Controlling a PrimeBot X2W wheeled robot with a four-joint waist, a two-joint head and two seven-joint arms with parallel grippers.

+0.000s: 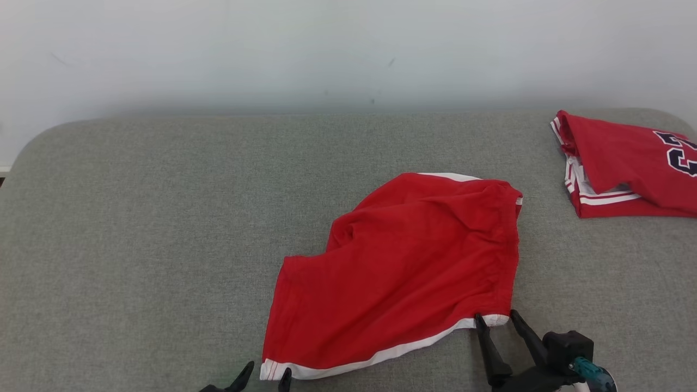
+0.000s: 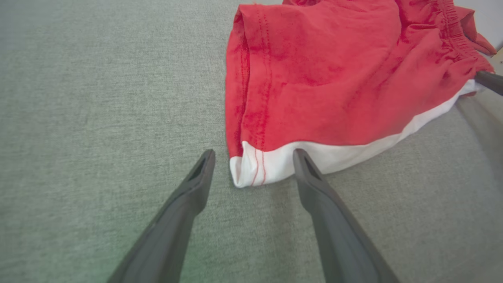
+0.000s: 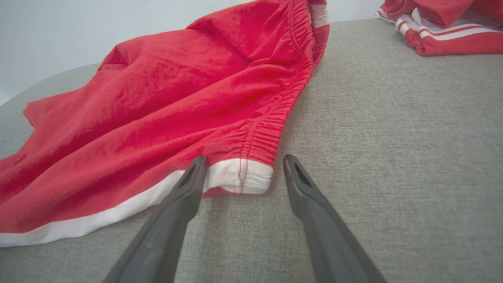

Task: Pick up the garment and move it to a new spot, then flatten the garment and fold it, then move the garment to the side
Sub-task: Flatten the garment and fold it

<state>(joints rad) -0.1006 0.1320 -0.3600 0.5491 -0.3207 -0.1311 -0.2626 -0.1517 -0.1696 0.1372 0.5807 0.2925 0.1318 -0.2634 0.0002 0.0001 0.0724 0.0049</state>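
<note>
Between each open gripper's [image 1: 497,317] fingers, a white-hemmed corner of the garment [image 1: 403,267].

Dark tapered fingers [image 3: 314,212], black wrist [image 1: 566,345], teal fitting [image 1: 591,373].

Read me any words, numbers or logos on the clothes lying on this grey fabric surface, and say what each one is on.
Folded red jersey with white stripes: dark blue numerals, cut off by the head view's right edge, so not surely readable.
Red shorts with white hem: no text visible.
</note>
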